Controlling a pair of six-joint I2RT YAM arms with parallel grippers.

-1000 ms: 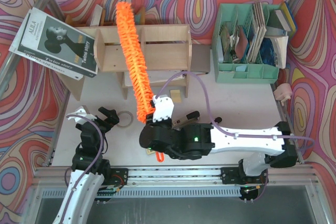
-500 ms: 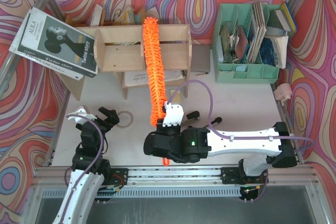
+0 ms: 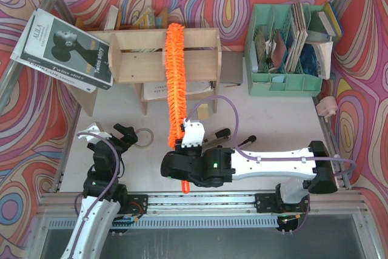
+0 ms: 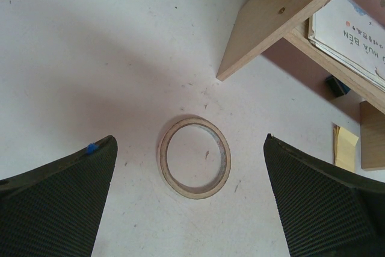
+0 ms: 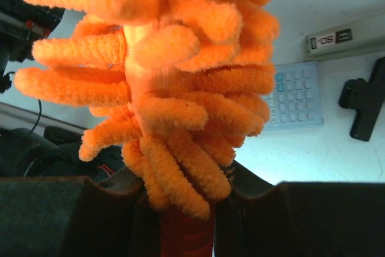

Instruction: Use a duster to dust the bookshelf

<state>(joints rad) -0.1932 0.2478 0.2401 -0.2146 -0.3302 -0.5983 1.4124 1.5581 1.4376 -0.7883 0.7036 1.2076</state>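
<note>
The bookshelf [image 3: 136, 57] is a low plywood unit at the back of the table; one of its side panels [image 4: 283, 16] shows in the left wrist view. The duster [image 3: 174, 77], long, fluffy and orange, lies across the shelf from front to back with its tip at the shelf's top board. My right gripper [image 3: 182, 144] is shut on the duster's base, and the thin orange handle [image 3: 183, 185] sticks out behind it. In the right wrist view the duster [image 5: 180, 88] fills the frame above the right gripper [image 5: 183, 209]. My left gripper [image 3: 109, 134] stands open over the table, holding nothing.
A tape ring [image 3: 143, 137] lies just ahead of the left gripper [image 4: 189, 138]. A mint-green file organiser [image 3: 285, 80] stands at the back right. A large book [image 3: 66, 50] leans at the shelf's left. A calculator [image 5: 295, 94] and a black clip [image 5: 364, 106] lie near the right arm.
The duster's tip has swung right along the shelf's top, from leaning left to nearly straight. The right gripper has shifted slightly left. The left arm has not moved.
</note>
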